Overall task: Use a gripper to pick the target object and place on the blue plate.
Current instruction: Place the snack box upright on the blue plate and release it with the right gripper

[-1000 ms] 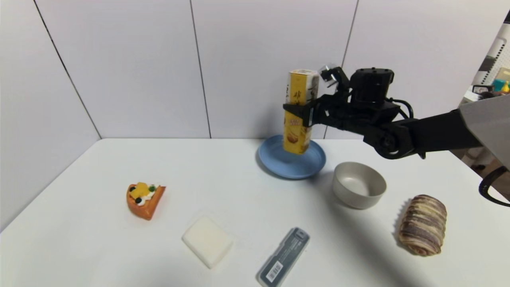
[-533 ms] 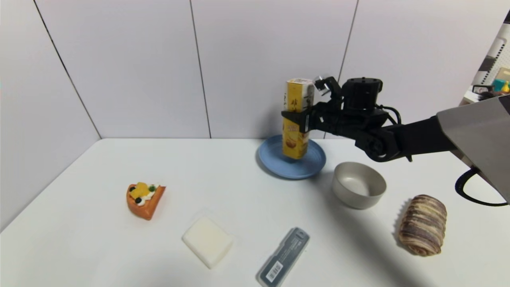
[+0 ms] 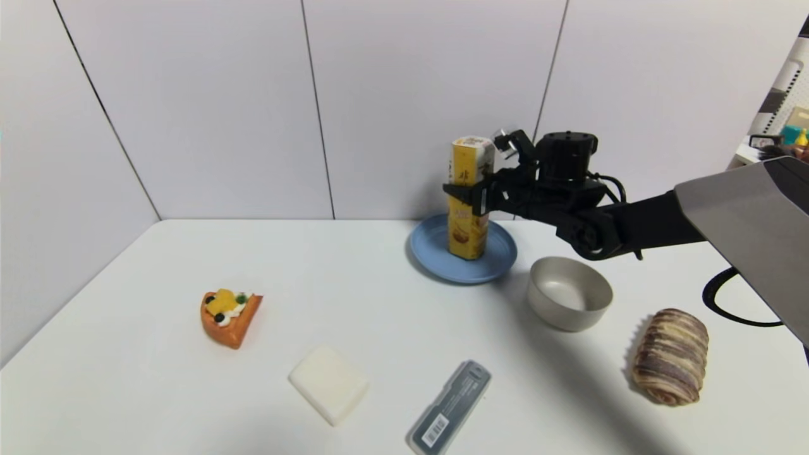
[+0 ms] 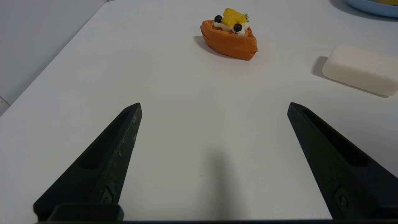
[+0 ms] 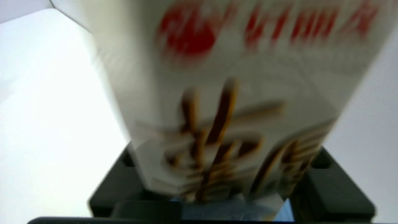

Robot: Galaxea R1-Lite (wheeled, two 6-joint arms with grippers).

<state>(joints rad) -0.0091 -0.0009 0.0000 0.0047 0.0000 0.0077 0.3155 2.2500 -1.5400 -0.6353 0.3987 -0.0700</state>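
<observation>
Since the earlier frames the right gripper (image 3: 468,193) has come down and a little toward the table edge nearer the robot, and the chips box (image 3: 469,197) it carries now reaches the blue plate (image 3: 436,262), where before its bottom hung above the plate. The right gripper is clenched on the chips box, with its black fingers (image 3: 460,190) pressing the box about at the middle of its height. The box stands upright, with its white top up. In the head view its lower end appears to touch the plate, on about the middle of it, but I cannot tell for sure that it rests there with full weight. In the right wrist view the box (image 5: 224,102) fills almost all the picture and is blurred; a little blue shows under it.

The right arm reaches in from the right side, over the beige bowl (image 3: 570,293), which stands just beside the plate. Near the table's front right lies a striped bread roll (image 3: 671,356).

The left gripper (image 4: 214,161) hovers low over the white table (image 4: 174,102), its two fingers spread wide apart and holding nothing. In front of it are a cake slice (image 4: 229,38) with fruit on top and a white block (image 4: 360,69). A grey case (image 3: 450,407) lies near the front edge of the table.
</observation>
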